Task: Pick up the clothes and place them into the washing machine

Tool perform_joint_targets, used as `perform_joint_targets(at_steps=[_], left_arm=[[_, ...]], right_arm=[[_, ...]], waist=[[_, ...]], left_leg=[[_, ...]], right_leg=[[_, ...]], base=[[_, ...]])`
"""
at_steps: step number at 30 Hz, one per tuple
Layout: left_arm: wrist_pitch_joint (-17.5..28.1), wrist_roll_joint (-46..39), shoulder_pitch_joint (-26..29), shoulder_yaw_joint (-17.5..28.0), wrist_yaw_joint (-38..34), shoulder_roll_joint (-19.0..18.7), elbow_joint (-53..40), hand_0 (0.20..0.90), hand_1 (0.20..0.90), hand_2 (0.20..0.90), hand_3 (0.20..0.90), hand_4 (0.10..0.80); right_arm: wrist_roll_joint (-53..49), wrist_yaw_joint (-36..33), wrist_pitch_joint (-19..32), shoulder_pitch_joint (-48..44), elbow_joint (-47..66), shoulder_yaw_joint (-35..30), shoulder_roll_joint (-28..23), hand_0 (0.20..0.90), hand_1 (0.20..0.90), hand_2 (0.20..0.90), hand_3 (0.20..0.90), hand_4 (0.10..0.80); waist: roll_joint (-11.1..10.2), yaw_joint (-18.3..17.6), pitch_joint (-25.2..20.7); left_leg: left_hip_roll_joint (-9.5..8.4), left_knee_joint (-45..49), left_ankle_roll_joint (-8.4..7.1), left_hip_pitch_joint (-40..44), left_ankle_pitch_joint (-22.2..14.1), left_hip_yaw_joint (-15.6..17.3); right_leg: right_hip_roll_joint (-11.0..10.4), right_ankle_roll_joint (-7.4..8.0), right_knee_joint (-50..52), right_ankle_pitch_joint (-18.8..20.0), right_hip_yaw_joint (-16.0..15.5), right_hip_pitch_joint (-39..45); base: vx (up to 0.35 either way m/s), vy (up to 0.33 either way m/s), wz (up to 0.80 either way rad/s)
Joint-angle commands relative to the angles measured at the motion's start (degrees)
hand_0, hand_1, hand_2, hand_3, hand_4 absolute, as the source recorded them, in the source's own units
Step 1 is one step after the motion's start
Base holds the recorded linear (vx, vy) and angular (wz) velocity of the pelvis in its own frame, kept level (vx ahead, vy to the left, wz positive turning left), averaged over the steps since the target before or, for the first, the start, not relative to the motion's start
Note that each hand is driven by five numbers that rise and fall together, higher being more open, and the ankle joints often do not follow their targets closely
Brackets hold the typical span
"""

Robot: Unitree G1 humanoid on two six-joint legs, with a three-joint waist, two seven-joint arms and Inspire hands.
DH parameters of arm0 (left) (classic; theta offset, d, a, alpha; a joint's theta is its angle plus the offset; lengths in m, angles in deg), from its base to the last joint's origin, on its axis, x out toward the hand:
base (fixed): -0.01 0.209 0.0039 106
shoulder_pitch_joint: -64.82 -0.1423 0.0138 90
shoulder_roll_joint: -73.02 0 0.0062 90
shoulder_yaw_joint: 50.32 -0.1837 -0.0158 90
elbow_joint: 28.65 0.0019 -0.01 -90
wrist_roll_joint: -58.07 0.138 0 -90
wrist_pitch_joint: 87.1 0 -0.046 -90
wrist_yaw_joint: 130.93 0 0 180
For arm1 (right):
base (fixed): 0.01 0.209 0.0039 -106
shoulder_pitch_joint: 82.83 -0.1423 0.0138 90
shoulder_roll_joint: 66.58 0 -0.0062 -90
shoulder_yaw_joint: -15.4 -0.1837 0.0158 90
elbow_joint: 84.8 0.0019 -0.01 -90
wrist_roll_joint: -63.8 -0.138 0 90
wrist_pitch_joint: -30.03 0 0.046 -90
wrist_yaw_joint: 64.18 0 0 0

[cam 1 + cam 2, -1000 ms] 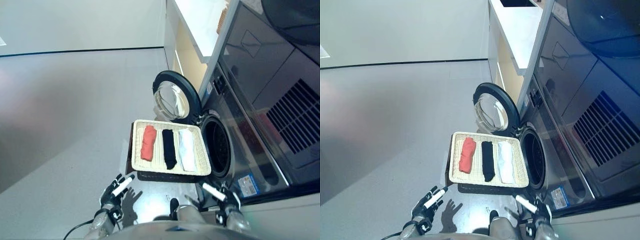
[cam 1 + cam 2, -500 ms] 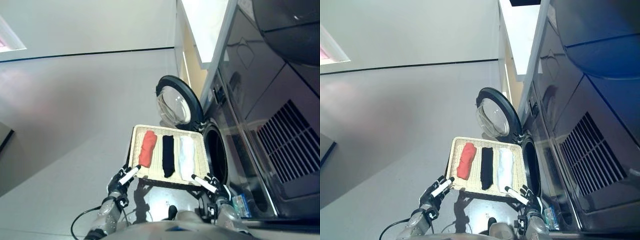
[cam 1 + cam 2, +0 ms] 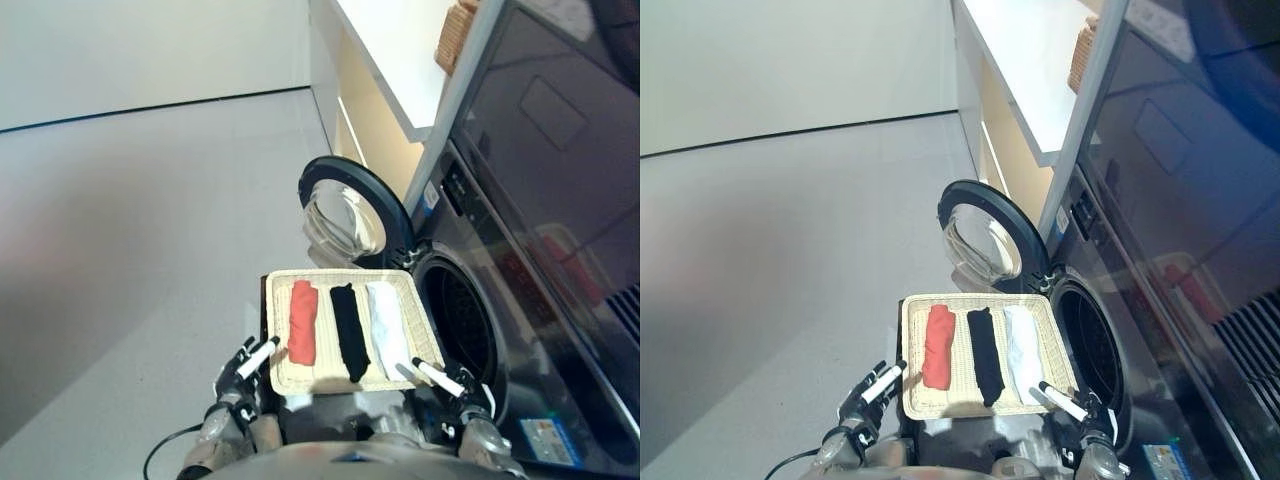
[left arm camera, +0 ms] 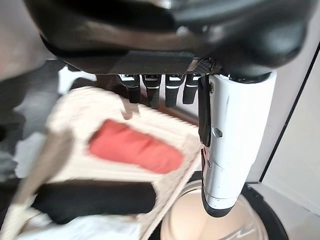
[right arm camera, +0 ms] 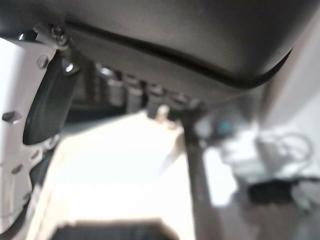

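Note:
A shallow wicker basket sits beside the washing machine's open drum. In it lie a red cloth, a black cloth and a white cloth, side by side. My left hand is open at the basket's near left corner, with its white-covered thumb pointing at the rim. The red cloth and the black cloth show past its fingers. My right hand is open at the near right corner, by the white cloth. Both hands are empty.
The machine's round door stands open behind the basket. A white counter with a wicker item runs along the far right. Grey floor lies open to the left.
The camera has shifted. Both hands have moved forward to the basket's near corners, still open and empty. The clothes lie as before.

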Motion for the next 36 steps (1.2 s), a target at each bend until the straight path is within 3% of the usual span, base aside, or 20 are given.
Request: perform_joint_targets(at_steps=[1, 4, 9, 10, 13, 15, 17, 19, 22, 25, 28, 31, 35, 36], left_arm=[[4.45, -0.37, 0.94, -0.27, 0.17, -1.59, -5.15, 0.9, 0.9, 0.9, 0.9, 0.8], [4.94, -0.46, 1.77, 0.7, -0.45, -2.45, -5.06, 0.9, 0.9, 0.9, 0.9, 0.8], [5.38, -0.77, 1.4, 1.54, -1.01, -2.75, -4.92, 0.9, 0.9, 0.9, 0.9, 0.8], [5.23, -0.86, 1.05, 1.46, -1.11, -2.53, -5.21, 0.9, 0.9, 0.9, 0.9, 0.8], [5.05, -1.24, 0.77, 1.76, -1.0, -2.24, -4.88, 0.9, 0.9, 0.9, 0.9, 0.8], [4.99, -1.69, 0.47, 2.05, -0.78, -2.61, -5.96, 0.9, 0.9, 0.9, 0.9, 0.8], [4.89, -1.67, 0.46, 2.12, -0.72, -2.93, -6.48, 0.9, 0.9, 0.9, 0.9, 0.8], [4.87, -1.54, 0.44, 2.4, -0.78, -3.35, -7.27, 0.9, 0.9, 0.9, 0.9, 0.8], [5.43, -2.44, 0.82, 2.55, -0.84, -3.48, -7.17, 0.9, 0.9, 0.9, 0.9, 0.8], [5.76, -2.83, 1.68, 2.8, -1.7, -3.75, -6.94, 0.9, 0.9, 0.9, 0.9, 0.8], [5.84, -2.83, 1.7, 3.41, -2.05, -4.03, -6.99, 0.9, 0.9, 0.9, 0.9, 0.8], [5.77, -2.63, 1.76, 3.91, -2.28, -3.99, -6.4, 0.9, 0.9, 0.9, 0.9, 0.8], [5.93, -3.13, 1.61, 4.57, -2.49, -3.76, -6.92, 0.9, 0.9, 0.9, 0.9, 0.8], [6.2, -3.37, 2.4, 4.17, -2.87, -3.67, -7.1, 0.9, 0.9, 0.9, 0.9, 0.8]], right_arm=[[-0.98, -0.3, 3.71, -3.43, 3.43, -0.85, -1.82, 0.9, 0.9, 0.9, 0.9, 0.8], [-0.25, -0.34, 3.31, -5.29, 3.6, 0.16, -1.45, 0.9, 0.9, 0.9, 0.9, 0.8], [0.2, -0.46, 2.87, -6.28, 4.3, 0.87, -0.41, 0.9, 0.9, 0.9, 0.9, 0.8], [0.34, -0.77, 2.87, -6.49, 4.44, 0.61, -0.32, 0.9, 0.9, 0.9, 0.9, 0.8], [0.33, -0.9, 2.84, -7.05, 5.01, 0.66, -0.45, 0.9, 0.9, 0.9, 0.9, 0.8], [0.51, -1.05, 2.92, -7.69, 6.11, 0.92, -0.73, 0.9, 0.9, 0.9, 0.9, 0.8], [0.54, -1.03, 2.93, -7.98, 6.8, 1.05, -0.82, 0.9, 0.9, 0.9, 0.9, 0.8], [0.8, -1.42, 3.0, -8.4, 7.41, 1.35, -0.74, 0.9, 0.9, 0.9, 0.9, 0.8], [0.6, -1.86, 3.06, -9.98, 7.31, 1.55, -0.8, 0.9, 0.9, 0.9, 0.9, 0.8], [0.96, -2.29, 2.83, -10.91, 8.26, 2.05, -0.81, 0.9, 0.9, 0.9, 0.9, 0.8], [1.53, -2.34, 2.72, -10.73, 9.45, 2.3, -0.84, 0.9, 0.9, 0.9, 0.9, 0.8], [2.15, -2.37, 2.66, -10.4, 10.47, 2.37, -1.04, 0.9, 0.9, 0.9, 0.9, 0.8], [4.13, -3.12, 2.79, -11.07, 11.42, 2.51, -2.16, 0.9, 0.9, 0.9, 0.9, 0.8], [4.7, -3.97, 3.13, -12.19, 12.18, 2.2, -2.78, 0.9, 0.9, 0.9, 0.9, 0.8]], waist=[[0.06, 0.34, -5.21], [-0.46, 0.81, -6.18], [-1.92, 1.5, -7.88], [-2.27, 1.58, -8.21], [-2.29, 1.68, -8.16], [-1.61, 1.51, -7.1], [-1.13, 1.25, -6.14], [-0.59, 0.67, -4.96], [-0.46, -0.37, -3.38], [-1.35, -1.59, -1.34], [-2.12, -1.7, -0.66], [-3.25, -1.04, -0.73], [-2.89, -0.27, -0.16], [-2.22, -0.2, 0.83]], left_leg=[[3.21, 7.2, -3.88, -9.79, 1.37, -1.86], [2.09, 8.31, -2.94, -10.52, -0.19, -0.61], [-0.03, 8.24, -1.92, -11.11, -2.21, 0.68], [-1.06, 8.33, -1.34, -10.68, -3.34, 0.95], [-2.22, 8.11, -0.38, -9.23, -4.79, 1.35], [-2.93, 7.86, 0.8, -7.74, -5.74, 1.09], [-3.03, 8.08, 1.32, -7.26, -6.13, 0.75], [-3.29, 7.67, 1.73, -5.24, -7.11, 0.59], [-2.6, 6.69, 0.53, -3.45, -7.88, -0.39], [-1.31, 7.85, -1.37, -3.12, -9.18, -2.19], [-0.53, 7.89, -2.26, -2.85, -9.19, -2.81], [0.16, 8.6, -3.24, -3.73, -9.13, -2.96], [1.58, 9.64, -4.12, -5.76, -8.79, -3.58], [2.65, 9.78, -4.94, -8.17, -7.62, -4.37]], right_leg=[[-2.53, 2.76, 5.48, 2.94, -0.37, 4.16], [-4.33, 3.92, 4.97, 5.2, 0.18, 2.85], [-7.57, 6.54, 3.58, 12.37, -0.65, 1.92], [-8.67, 7.17, 4.38, 15.46, -0.98, 1.26], [-9.49, 6.94, 7.44, 19.51, -0.9, -0.35], [-9.38, 5.58, 12.52, 22.67, -1.28, -3.02], [-8.91, 4.84, 15.38, 22.93, -1.85, -4.51], [-9.56, 4.32, 16.18, 21.88, -4.89, -7.09], [-11.24, 5.13, 9.23, 18.8, -7.9, -10.55], [-13.9, 6.81, 3.39, 20.39, -7.65, -13.88], [-14.19, 7.47, 2.99, 21.09, -8.03, -14.75], [-14.02, 7.79, 1.4, 20.28, -10.62, -13.51], [-13.09, 7.65, 1.26, 17.91, -13.1, -13.79], [-12.62, 7.55, 1.77, 16.09, -14.48, -14.81]], base=[[0.199, 0.154, -0.07], [0.109, 0.098, -0.27], [0.105, 0.101, -0.19], [0.148, 0.148, -0.16], [0.082, 0.094, -0.01], [0.057, 0.154, -0.09], [0.017, 0.113, -0.03], [0.08, 0.089, -0.02], [0.079, -0.056, -0.05], [0.061, -0.149, 0.17], [0.036, -0.125, 0.2], [0.008, -0.147, 0.23], [-0.082, -0.115, -0.05], [-0.209, -0.106, -0.02]])
